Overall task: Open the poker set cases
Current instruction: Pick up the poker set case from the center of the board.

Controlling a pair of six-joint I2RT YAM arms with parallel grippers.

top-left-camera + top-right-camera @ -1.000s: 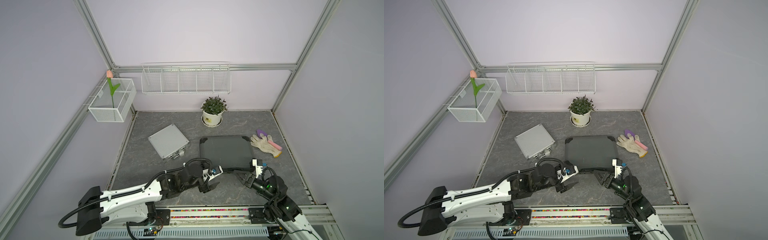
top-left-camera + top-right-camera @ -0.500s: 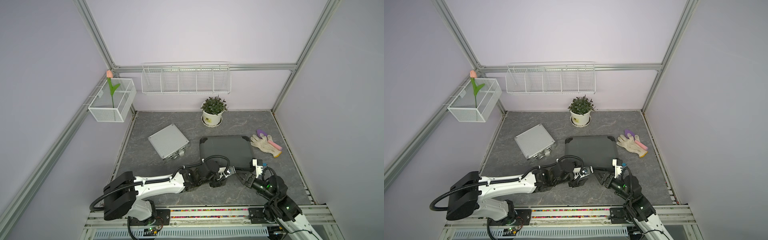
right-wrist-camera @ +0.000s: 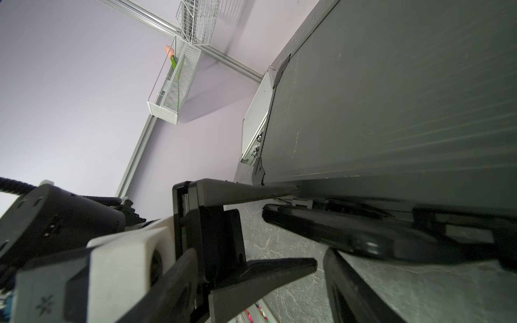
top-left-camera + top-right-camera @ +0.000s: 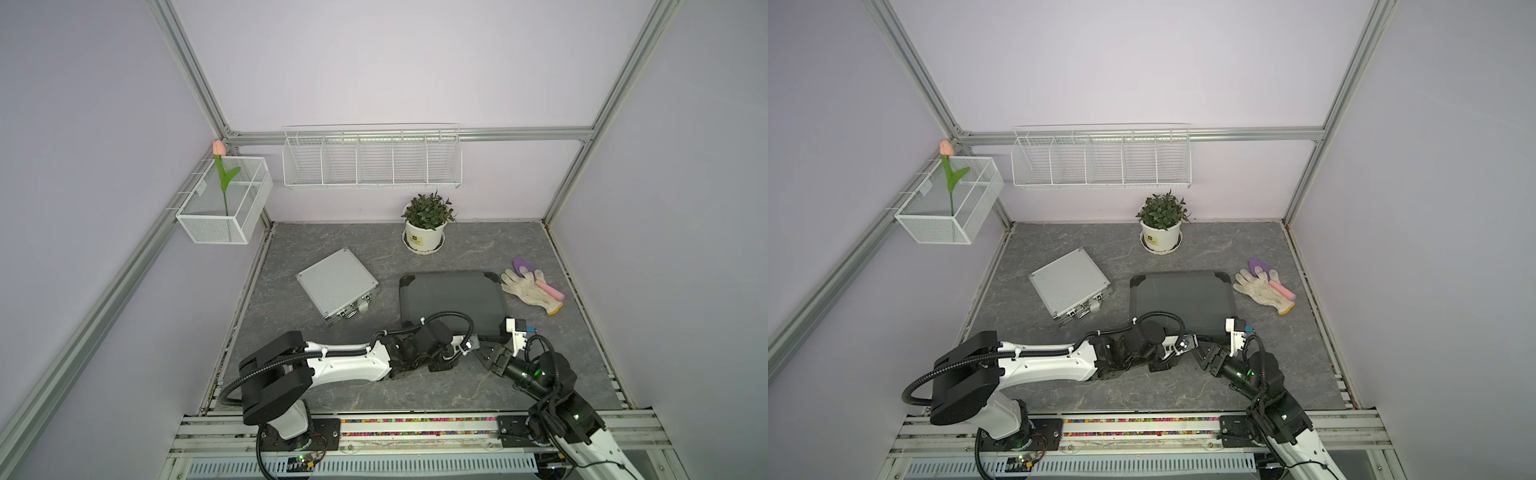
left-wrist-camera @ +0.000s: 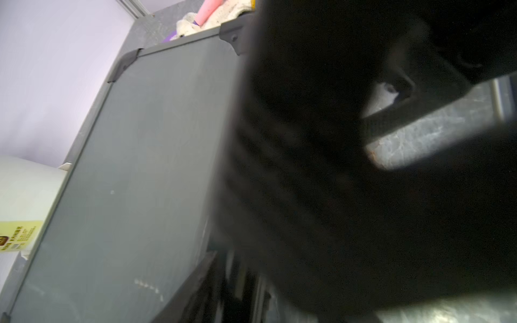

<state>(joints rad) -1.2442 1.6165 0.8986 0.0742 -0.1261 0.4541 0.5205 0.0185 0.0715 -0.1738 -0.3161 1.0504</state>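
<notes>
I am at the first step: the dark case (image 4: 451,297) is shut, and the silver case (image 4: 336,286) too. The dark case lies flat on mid-bench (image 4: 582,332), long axis across, handle edge toward the arms. The silver case sits to its left, turned diagonal, latches on its near side. The left jaws stand partly open at the dark case's front seam, with nothing held that I can see. The right jaws, just beside, look apart and empty. Next, I think, a finger must catch the lid edge and lift.
</notes>
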